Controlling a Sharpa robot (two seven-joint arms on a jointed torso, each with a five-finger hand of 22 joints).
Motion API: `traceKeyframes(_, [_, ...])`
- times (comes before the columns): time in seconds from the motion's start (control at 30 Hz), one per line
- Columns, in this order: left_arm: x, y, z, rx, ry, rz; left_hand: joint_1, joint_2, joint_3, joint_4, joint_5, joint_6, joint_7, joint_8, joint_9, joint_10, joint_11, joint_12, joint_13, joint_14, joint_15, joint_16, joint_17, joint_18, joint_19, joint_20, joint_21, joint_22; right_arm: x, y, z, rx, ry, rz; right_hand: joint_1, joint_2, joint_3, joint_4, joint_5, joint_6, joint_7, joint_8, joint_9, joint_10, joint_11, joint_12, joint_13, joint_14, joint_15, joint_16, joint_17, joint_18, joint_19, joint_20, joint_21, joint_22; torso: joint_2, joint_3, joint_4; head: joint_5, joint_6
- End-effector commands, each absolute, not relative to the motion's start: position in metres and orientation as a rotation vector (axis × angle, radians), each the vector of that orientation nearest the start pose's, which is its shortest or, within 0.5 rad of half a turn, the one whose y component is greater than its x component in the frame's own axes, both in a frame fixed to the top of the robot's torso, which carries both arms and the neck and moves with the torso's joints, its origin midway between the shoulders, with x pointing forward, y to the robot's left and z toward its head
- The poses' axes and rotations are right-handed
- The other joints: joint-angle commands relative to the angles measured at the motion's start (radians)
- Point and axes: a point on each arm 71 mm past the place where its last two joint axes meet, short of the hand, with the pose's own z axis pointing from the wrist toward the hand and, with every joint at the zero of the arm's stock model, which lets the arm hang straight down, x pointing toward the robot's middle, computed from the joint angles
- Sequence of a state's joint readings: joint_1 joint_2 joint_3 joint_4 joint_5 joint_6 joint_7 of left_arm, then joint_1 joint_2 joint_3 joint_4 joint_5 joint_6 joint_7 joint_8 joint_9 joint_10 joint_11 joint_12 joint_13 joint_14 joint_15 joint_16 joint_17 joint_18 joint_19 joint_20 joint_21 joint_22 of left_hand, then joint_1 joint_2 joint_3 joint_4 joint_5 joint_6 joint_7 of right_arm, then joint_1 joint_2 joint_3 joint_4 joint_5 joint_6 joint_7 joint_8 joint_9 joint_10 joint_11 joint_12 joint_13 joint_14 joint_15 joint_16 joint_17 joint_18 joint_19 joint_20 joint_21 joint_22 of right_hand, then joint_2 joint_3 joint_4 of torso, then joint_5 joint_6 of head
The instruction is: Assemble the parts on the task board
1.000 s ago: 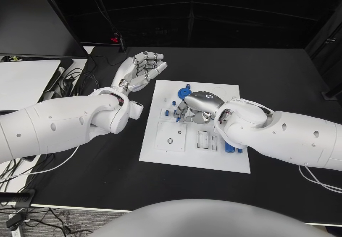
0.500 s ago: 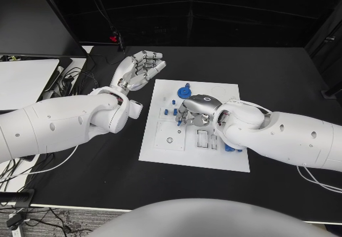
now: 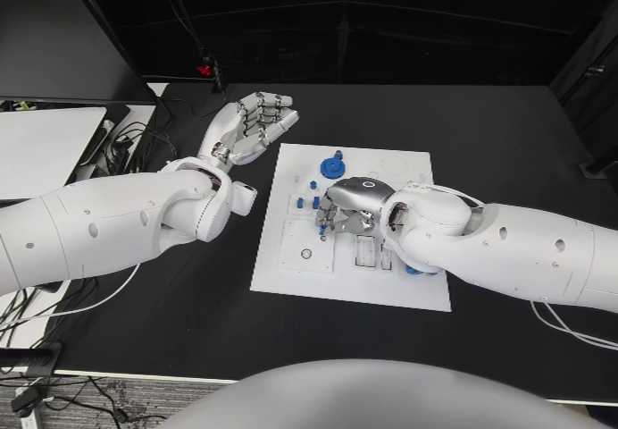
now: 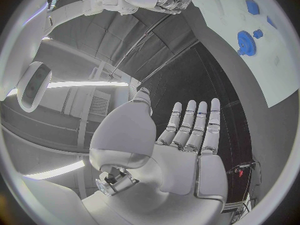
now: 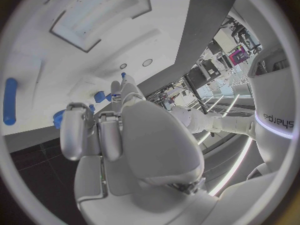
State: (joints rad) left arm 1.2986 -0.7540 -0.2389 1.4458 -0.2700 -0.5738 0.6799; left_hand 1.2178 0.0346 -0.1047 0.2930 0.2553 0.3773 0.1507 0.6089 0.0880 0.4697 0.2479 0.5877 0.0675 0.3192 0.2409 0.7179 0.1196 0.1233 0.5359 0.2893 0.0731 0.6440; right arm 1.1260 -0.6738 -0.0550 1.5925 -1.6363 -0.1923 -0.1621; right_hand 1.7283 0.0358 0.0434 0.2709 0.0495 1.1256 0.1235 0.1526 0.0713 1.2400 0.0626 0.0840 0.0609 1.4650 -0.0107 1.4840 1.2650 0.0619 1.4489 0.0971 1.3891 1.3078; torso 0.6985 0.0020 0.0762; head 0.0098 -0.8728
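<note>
Silver fingers of the left hand [image 3: 251, 122] are seen loosely bent and close side by side in the head view, holding nothing, raised over the black table [image 3: 168, 295] just beyond the far left corner of the task board [image 3: 335, 277]. From the left wrist, the open palm is shown with the board's blue gear [image 4: 245, 41] well apart from it. Further right, the right hand [image 3: 350, 204] is lowered over the board's middle, fingers curled downward among small blue parts [image 3: 300, 203]; whether anything is pinched cannot be told. A blue bar [image 5: 9, 101] is seen from the right wrist.
</note>
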Motion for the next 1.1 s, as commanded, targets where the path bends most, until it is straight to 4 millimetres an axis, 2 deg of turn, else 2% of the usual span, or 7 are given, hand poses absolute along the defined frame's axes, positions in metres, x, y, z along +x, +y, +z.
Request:
traceKeyframes(0.03, [0.4890,0.1925,-0.1689,-0.482,1.146,-1.443,-0.006,0.004,-0.006,-0.001,-0.004,-0.005,0.139,0.005,-0.002,-0.005,0.000,0.004,-0.001,-0.004,-0.001,0.005,-0.002,-0.010,0.004,0.000,0.004,-0.002,0.4383,-0.0918,-0.2199,-0.473,1.778,0.737,-0.002,0.005,0.006,-0.001,0.003,-0.001,0.005,0.001,0.000,0.000,0.005,-0.006,-0.001,0.052,0.003,-0.007,-0.005,-0.003,-0.006,0.002,-0.004,0.108,0.000,-0.0002,-0.0006,-0.005,0.000])
traceKeyframes(0.13, [0.4891,0.1925,-0.1690,-0.482,1.146,-1.443,-0.006,0.004,-0.006,-0.001,-0.004,-0.005,0.139,0.005,-0.002,-0.005,0.000,0.004,-0.001,-0.004,-0.001,0.005,-0.002,-0.010,0.004,0.000,0.004,-0.002,0.4377,-0.0911,-0.2210,-0.477,1.790,0.731,-0.003,0.005,0.006,0.000,0.003,-0.001,0.006,0.000,0.000,0.000,0.006,-0.007,-0.001,0.052,0.003,-0.007,-0.004,-0.003,-0.007,0.002,-0.005,0.107,-0.001,-0.0011,-0.0022,-0.003,0.000])
traceKeyframes(0.3, [0.4891,0.1925,-0.1690,-0.482,1.146,-1.443,-0.006,0.004,-0.006,-0.001,-0.004,-0.005,0.139,0.005,-0.002,-0.005,0.000,0.004,-0.001,-0.004,-0.001,0.005,-0.002,-0.010,0.004,0.000,0.004,-0.002,0.4374,-0.0913,-0.2224,-0.481,1.804,0.723,-0.004,0.004,0.008,0.000,0.003,-0.002,0.007,-0.001,0.000,-0.001,0.006,-0.010,-0.001,0.052,0.003,-0.008,-0.007,-0.003,-0.007,0.003,-0.005,0.107,-0.001,-0.0005,-0.0011,-0.008,0.000])
traceKeyframes(0.4, [0.4892,0.1927,-0.1690,-0.483,1.146,-1.442,-0.006,0.004,-0.006,-0.001,-0.004,-0.005,0.139,0.005,-0.002,-0.005,0.000,0.004,-0.001,-0.004,-0.001,0.005,-0.002,-0.010,0.004,0.000,0.004,-0.002,0.4374,-0.0923,-0.2230,-0.482,1.810,0.718,-0.004,0.004,0.008,0.000,0.004,-0.002,0.007,-0.002,0.000,-0.001,0.006,-0.010,-0.001,0.052,0.004,-0.008,-0.006,-0.003,-0.007,0.003,-0.006,0.107,-0.001,-0.0002,-0.0002,-0.007,0.000])
traceKeyframes(0.53, [0.4893,0.1938,-0.1690,-0.484,1.146,-1.438,-0.005,0.005,-0.007,-0.001,-0.004,-0.005,0.139,0.005,-0.002,-0.005,0.000,0.005,-0.001,-0.004,-0.001,0.006,-0.003,-0.010,0.004,0.000,0.004,-0.002,0.4377,-0.0933,-0.2238,-0.482,1.817,0.712,-0.004,0.004,0.008,0.000,0.004,-0.002,0.007,-0.002,0.000,-0.001,0.006,-0.010,-0.001,0.052,0.004,-0.008,-0.006,-0.003,-0.007,0.003,-0.006,0.107,-0.001,-0.0017,-0.0032,-0.006,0.000])
traceKeyframes(0.7, [0.4893,0.1929,-0.1691,-0.483,1.146,-1.440,-0.005,0.005,-0.007,-0.001,-0.004,-0.005,0.139,0.005,-0.002,-0.005,0.000,0.005,-0.001,-0.004,-0.001,0.006,-0.003,-0.010,0.004,0.000,0.004,-0.002,0.4378,-0.0938,-0.2244,-0.482,1.823,0.706,-0.004,0.003,0.008,0.000,0.004,-0.003,0.007,-0.002,0.000,-0.002,0.007,-0.011,-0.001,0.052,0.004,-0.008,-0.006,-0.003,-0.008,0.003,-0.007,0.106,0.000,0.0000,0.0004,-0.008,0.000])
traceKeyframes(1.1, [0.4896,0.1937,-0.1692,-0.485,1.147,-1.437,-0.003,0.006,-0.007,-0.002,-0.003,-0.005,0.139,0.006,-0.003,-0.005,0.000,0.005,-0.001,-0.003,-0.001,0.007,-0.004,-0.010,0.004,0.000,0.004,-0.002,0.4376,-0.0914,-0.2240,-0.481,1.818,0.710,-0.008,-0.003,0.012,0.000,0.003,-0.013,0.012,-0.013,-0.002,-0.009,0.011,-0.019,-0.001,0.051,0.007,-0.010,-0.010,-0.001,-0.011,0.006,-0.012,0.102,-0.001,-0.0002,-0.0007,-0.008,0.000])
